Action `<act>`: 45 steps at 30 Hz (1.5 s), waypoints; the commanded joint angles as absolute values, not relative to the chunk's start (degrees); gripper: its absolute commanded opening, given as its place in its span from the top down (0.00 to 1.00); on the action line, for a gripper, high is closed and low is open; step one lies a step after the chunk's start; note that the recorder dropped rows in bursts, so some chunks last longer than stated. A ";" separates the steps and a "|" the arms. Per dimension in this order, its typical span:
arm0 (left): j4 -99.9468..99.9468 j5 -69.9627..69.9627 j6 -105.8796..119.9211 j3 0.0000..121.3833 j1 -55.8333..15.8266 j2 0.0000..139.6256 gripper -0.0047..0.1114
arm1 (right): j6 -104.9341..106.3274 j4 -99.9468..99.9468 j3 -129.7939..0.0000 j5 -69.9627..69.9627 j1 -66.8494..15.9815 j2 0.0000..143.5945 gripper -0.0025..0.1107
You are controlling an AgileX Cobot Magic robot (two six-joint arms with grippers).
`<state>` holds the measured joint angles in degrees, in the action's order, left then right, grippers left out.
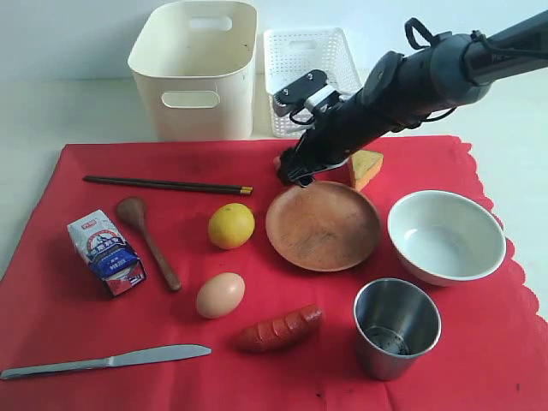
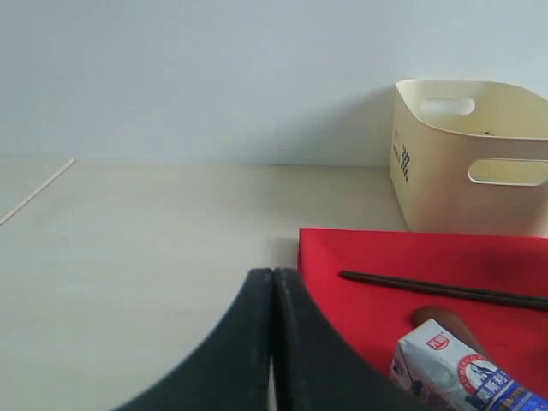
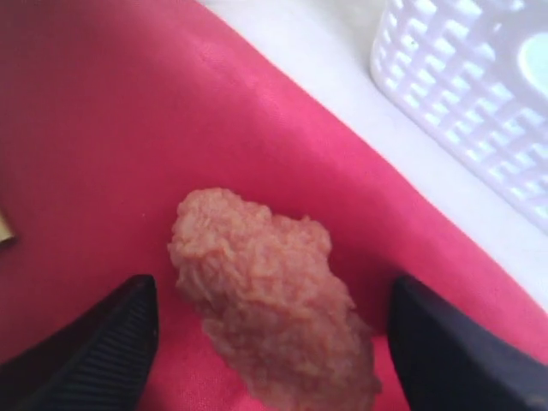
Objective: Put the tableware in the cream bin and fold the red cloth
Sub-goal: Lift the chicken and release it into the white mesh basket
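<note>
On the red cloth (image 1: 51, 291) lie dark chopsticks (image 1: 167, 185), a wooden spoon (image 1: 147, 238), a silver knife (image 1: 107, 360), a wooden plate (image 1: 323, 227), a white bowl (image 1: 445, 235) and a steel cup (image 1: 396, 327). The cream bin (image 1: 195, 68) stands behind the cloth. My right gripper (image 1: 291, 175) is low at the plate's far edge. In the right wrist view that gripper (image 3: 272, 295) is open, its fingers either side of a breaded food piece (image 3: 257, 274) without touching it. My left gripper (image 2: 273, 274) is shut on nothing, beside the cloth's (image 2: 377, 257) left edge, out of the exterior view.
A white lattice basket (image 1: 308, 64) stands right of the bin. Also on the cloth are a lemon (image 1: 231, 225), an egg (image 1: 220, 295), a sausage (image 1: 280, 328), a blue-white carton (image 1: 107, 253) and a cheese wedge (image 1: 366, 168). Bare table surrounds the cloth.
</note>
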<state>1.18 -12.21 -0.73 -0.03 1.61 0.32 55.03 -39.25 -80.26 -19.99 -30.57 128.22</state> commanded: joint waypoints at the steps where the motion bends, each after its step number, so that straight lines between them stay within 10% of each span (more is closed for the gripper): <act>1: 1.06 -12.08 -0.64 0.00 1.72 0.00 0.96 | 56.96 -38.90 -80.42 -19.15 -30.70 128.72 0.45; 18: 1.06 -12.08 -0.64 0.00 1.72 0.00 0.96 | 56.96 -38.90 -80.42 -21.72 -30.70 121.89 0.98; 45: 1.06 -12.08 -0.64 0.00 1.72 0.00 0.96 | 44.72 -39.01 -92.33 -2.80 -30.70 127.72 0.92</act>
